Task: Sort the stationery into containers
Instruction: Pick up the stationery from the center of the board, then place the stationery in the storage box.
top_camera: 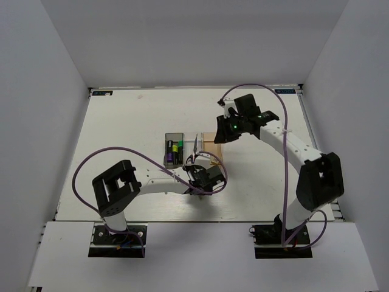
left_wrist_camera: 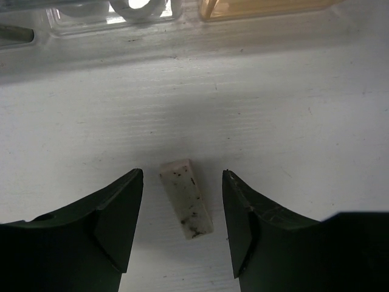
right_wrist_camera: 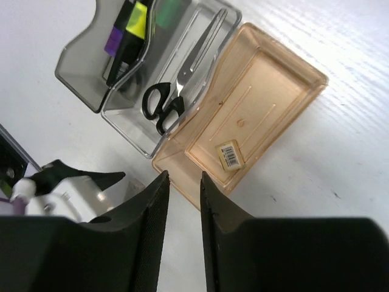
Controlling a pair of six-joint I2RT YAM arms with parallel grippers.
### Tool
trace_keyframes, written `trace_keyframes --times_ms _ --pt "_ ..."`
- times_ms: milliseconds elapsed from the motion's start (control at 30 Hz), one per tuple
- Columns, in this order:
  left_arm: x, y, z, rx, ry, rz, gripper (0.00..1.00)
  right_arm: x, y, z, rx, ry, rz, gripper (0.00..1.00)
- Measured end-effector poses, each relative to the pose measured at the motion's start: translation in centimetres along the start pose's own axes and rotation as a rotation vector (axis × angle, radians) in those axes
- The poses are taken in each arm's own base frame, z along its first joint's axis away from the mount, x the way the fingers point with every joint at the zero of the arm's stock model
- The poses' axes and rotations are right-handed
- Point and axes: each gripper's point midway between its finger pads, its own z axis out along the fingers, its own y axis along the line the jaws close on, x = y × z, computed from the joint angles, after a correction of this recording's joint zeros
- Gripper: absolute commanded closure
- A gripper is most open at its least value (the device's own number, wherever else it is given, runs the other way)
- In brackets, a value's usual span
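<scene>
A beige eraser [left_wrist_camera: 186,198], speckled with dark marks, lies on the white table between the fingers of my open left gripper [left_wrist_camera: 182,173], touching neither finger. That left gripper [top_camera: 196,182] sits just in front of the bins. The dark grey bin [right_wrist_camera: 79,67] holds the purple [right_wrist_camera: 113,41], yellow [right_wrist_camera: 138,18] and green [right_wrist_camera: 170,9] capped highlighters. Black-handled scissors [right_wrist_camera: 163,103] lie in the clear bin [right_wrist_camera: 130,131]. The orange bin [right_wrist_camera: 292,67] shows only a barcode sticker [right_wrist_camera: 230,154]. My right gripper [right_wrist_camera: 183,175] hovers over the orange bin's far right corner, with a narrow gap and nothing held.
The three bins stand in a row mid-table [top_camera: 193,146]. White walls enclose the table on three sides. The left arm's purple cable [top_camera: 97,158] loops over the table's left part. The right arm [top_camera: 292,152] reaches in from the right.
</scene>
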Motion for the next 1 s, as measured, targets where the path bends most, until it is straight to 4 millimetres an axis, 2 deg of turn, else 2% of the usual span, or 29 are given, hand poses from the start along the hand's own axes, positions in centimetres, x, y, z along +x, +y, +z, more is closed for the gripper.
trace_keyframes --times_ms 100,200,233,300,333,400,500,533,567,633,667,700,733,767,867,933,1000 --pt "0.3 0.0 0.3 -0.009 0.008 -0.010 0.37 -0.8 0.1 -2.1 0.028 -0.062 -0.015 0.68" --pt "0.6 0.1 0.7 -0.019 0.014 -0.023 0.45 -1.1 -0.7 -3.3 0.063 -0.095 -0.007 0.68" --pt "0.6 0.1 0.7 -0.022 0.013 -0.027 0.56 -1.1 -1.1 -3.6 0.075 -0.100 0.001 0.68" --pt "0.6 0.1 0.7 -0.025 0.012 -0.047 0.67 -1.1 -2.1 -4.0 0.101 -0.106 0.024 0.68" --pt "0.7 0.0 0.7 -0.023 0.012 -0.055 0.76 -1.1 -2.5 -4.1 0.112 -0.109 0.034 0.68" --pt "0.8 -0.2 0.5 -0.022 0.005 -0.057 0.82 -1.3 -3.3 -4.5 0.128 -0.119 0.055 0.66" --pt "1.0 -0.4 0.3 -0.022 -0.003 -0.045 0.88 -1.5 -4.2 -5.3 0.153 -0.137 0.083 0.57" --pt "1.1 -0.5 0.1 -0.021 -0.001 -0.032 0.89 -1.4 -4.6 -5.6 0.168 -0.144 0.088 0.39" --pt "1.1 -0.8 -0.3 -0.017 -0.002 -0.014 0.89 -1.4 -4.9 -5.9 0.179 -0.148 0.093 0.31" --pt "0.7 -1.5 -0.9 -0.005 -0.008 0.011 0.89 -1.1 -5.4 -6.8 0.214 -0.155 0.085 0.27" --pt "0.0 -2.1 -1.4 0.010 -0.019 0.019 0.89 -1.0 -5.6 -7.2 0.229 -0.160 0.079 0.38" --pt "-0.8 -2.9 -1.9 0.028 -0.034 0.025 0.89 -0.8 -5.8 -7.7 0.245 -0.164 0.068 0.59" --pt "-1.8 -3.8 -2.5 0.048 -0.049 0.026 0.89 -0.5 -6.0 -8.1 0.262 -0.168 0.053 0.86" --pt "-3.2 -4.7 -3.3 0.072 -0.072 0.022 0.89 -0.1 -6.2 -8.4 0.276 -0.169 0.043 1.00" --pt "-7.2 -6.7 -5.0 0.127 -0.141 -0.006 0.89 2.0 -6.8 -9.1 0.314 -0.155 0.031 1.00" --pt "-9.8 -7.1 -5.7 0.140 -0.177 -0.023 0.89 3.4 -7.2 -9.4 0.340 -0.151 0.021 1.00" --pt "-12.0 -7.1 -5.5 0.135 -0.200 -0.036 0.89 4.9 -7.7 -9.7 0.370 -0.142 0.015 1.00"
